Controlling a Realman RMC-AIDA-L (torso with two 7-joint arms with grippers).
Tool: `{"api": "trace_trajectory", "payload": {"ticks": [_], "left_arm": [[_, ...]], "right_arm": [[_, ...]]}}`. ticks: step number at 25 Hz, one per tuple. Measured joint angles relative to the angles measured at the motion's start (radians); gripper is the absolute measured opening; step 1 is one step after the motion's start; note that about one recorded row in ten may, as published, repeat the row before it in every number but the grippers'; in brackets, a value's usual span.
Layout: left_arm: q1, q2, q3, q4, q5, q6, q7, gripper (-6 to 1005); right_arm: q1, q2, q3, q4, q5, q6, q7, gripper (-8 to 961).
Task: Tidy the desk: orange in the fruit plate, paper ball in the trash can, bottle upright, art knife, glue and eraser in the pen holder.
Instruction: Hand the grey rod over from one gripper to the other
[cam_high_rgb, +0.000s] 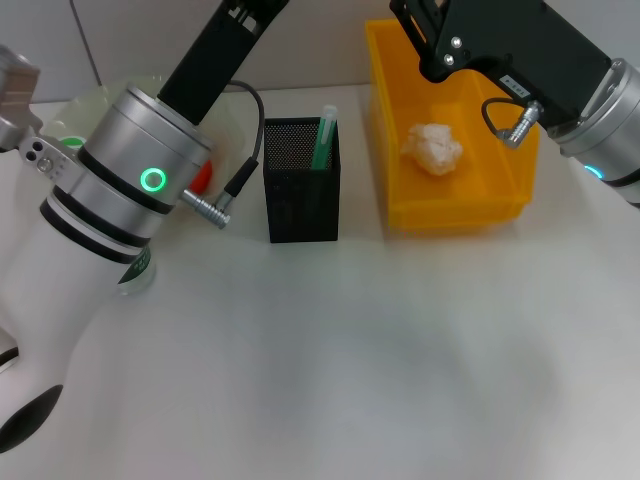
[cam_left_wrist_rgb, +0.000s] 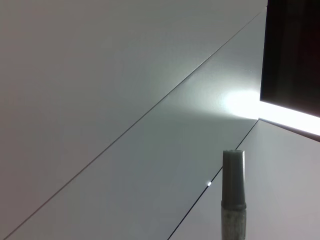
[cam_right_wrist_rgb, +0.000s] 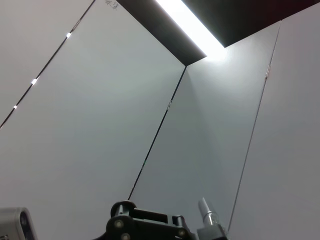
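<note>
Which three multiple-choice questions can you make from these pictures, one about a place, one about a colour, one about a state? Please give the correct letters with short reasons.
1. Where does the paper ball lie?
A. on the desk
B. in the trash can
C. in the pen holder

2. Which colour is the tall item that sticks out of the pen holder?
A. green
B. blue
C. red

3. How does the pen holder stand?
A. tipped on its side
B. upside down
C. upright on the desk

Answers: 1 B, the white wad rests inside the yellow bin. 2 A, it rises green above the black mesh rim. 3 C, its open top faces up.
</note>
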Motion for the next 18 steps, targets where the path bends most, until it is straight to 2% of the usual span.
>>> {"api": "trace_trajectory", "payload": {"ticks": [11,18], "left_arm": [[0.005,0.000,0.006,-0.004,0.013,0.023,0.006,190],[0.007,0.000,0.013,-0.005,0.015,0.024,0.007,391]], "right_arm": [[0.000,0.000,0.000,0.000,0.000,-0.010,0.000,153],[-0.001,0.000,0.000,0.002,0.000,-0.012,0.000,152]]}}
